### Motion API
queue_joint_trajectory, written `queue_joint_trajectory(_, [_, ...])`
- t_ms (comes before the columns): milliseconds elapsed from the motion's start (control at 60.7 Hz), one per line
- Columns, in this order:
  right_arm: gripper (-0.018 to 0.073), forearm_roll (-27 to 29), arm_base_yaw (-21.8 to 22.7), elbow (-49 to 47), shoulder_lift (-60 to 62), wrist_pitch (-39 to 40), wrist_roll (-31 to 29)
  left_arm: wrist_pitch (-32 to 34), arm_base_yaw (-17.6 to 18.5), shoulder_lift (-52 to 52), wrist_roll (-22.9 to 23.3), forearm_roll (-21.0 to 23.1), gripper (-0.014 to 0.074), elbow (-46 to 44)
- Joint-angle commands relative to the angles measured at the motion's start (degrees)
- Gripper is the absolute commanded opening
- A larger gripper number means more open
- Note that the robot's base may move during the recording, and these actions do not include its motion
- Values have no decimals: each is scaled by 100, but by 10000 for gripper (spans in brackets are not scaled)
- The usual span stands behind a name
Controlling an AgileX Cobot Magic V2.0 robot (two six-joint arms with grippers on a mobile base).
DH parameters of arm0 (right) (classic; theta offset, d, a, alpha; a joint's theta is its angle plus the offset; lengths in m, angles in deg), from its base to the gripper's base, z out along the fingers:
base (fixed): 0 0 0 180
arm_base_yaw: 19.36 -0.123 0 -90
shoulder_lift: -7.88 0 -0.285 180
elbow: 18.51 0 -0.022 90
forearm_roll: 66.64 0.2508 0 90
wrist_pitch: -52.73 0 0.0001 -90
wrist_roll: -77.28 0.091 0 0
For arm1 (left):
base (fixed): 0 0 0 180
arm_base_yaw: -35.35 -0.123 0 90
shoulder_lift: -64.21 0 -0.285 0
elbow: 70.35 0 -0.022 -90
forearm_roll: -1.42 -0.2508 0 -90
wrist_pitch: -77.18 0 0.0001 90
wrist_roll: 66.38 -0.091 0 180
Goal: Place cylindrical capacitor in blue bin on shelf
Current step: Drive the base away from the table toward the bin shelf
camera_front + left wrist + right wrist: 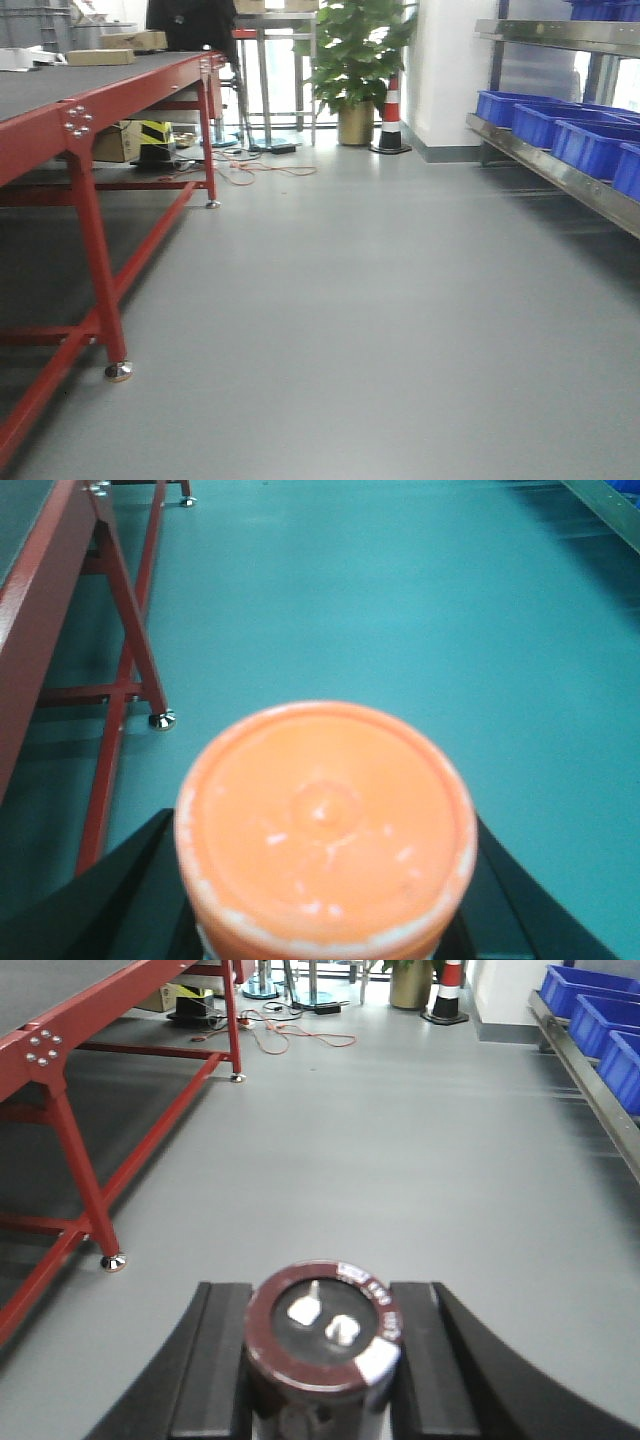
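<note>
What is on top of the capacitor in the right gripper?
On the capacitor two silver terminals stand on a dark face inside a maroon rim. The right gripper flanks its sides; the body below is hidden.

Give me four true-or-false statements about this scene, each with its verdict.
1. The right gripper is shut on the capacitor. True.
2. The left gripper is empty. False: it grips an orange-topped cylinder.
3. The blue bins sit on the shelf. True.
4. The red table stands at the right of the front view. False: it stands at the left.
</note>
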Motion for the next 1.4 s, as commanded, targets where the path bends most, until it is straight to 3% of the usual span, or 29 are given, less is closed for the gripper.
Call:
queue_joint_trajectory(0, [-154,-26,-18,-43,39,133,2,174,29,-32,27,22,-111,2])
queue_joint_trajectory(1385, [-154,-26,-18,-43,51,133,2,187,29,-32,27,22,-111,2])
